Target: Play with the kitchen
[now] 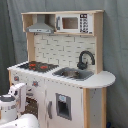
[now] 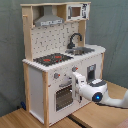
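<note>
The kitchen (image 1: 62,65) (image 2: 62,60) stands upright, its long axis vertical, on a wooden tabletop (image 2: 95,115) in front of a grey curtain (image 1: 10,30). In the first exterior view its front faces the first exterior view's lower left; in the second exterior view its front faces the second exterior view's lower right.

On the worktop the black-red hob (image 1: 37,65) (image 2: 52,59) lies beside the sink (image 1: 74,74) (image 2: 82,50), and the black faucet (image 1: 84,59) (image 2: 75,40) arches over the sink from the back. Above, a grey hood (image 1: 41,27) (image 2: 49,20) hangs over the hob, with a small microwave (image 1: 74,23) (image 2: 76,11) next to it on the top shelf. Below the hob sits a row of knobs (image 1: 35,83) (image 2: 56,76), and under them the windowed oven door (image 2: 64,95).

The white arm reaches in from the second exterior view's right, and its end effector (image 1: 17,95) (image 2: 77,82) is right at the oven front, just under the knobs. Whether its fingers are wide or narrow, I cannot tell.
</note>
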You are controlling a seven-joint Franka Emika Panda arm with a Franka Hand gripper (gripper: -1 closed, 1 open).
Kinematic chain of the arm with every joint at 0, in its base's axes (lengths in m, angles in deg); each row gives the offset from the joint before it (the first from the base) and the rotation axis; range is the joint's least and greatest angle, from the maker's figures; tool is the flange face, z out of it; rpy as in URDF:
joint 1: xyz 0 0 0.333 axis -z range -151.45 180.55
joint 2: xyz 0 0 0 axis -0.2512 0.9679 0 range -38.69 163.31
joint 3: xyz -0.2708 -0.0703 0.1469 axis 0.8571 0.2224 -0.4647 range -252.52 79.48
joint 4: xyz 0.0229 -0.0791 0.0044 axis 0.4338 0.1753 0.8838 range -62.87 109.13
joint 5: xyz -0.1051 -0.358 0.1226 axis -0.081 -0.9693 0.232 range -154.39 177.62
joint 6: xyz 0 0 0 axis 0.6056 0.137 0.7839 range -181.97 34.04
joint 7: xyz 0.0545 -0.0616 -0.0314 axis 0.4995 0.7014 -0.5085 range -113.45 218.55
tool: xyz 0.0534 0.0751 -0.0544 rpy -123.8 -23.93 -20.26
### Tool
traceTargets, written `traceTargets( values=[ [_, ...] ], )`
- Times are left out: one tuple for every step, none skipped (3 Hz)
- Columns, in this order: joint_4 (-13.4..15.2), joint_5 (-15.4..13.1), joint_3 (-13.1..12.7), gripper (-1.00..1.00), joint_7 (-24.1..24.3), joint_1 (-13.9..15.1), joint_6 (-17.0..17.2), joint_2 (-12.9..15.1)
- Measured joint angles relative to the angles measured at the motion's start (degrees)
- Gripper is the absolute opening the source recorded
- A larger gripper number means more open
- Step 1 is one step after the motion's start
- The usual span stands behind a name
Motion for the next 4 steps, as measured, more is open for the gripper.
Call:
traceTargets(
  values=[
    [-0.02, -0.28, 0.17, 1.0, 0.12, -1.28, 2.27, 0.0],
    [-0.02, -0.31, 0.19, -1.0, 0.12, -1.27, 2.32, 0.0],
    [-0.06, -3.11, 0.69, -1.0, 0.13, -1.71, 4.52, 0.01],
    [-0.07, -3.11, 0.33, -1.0, 0.7, -4.78, 9.35, 0.37]
  ],
)
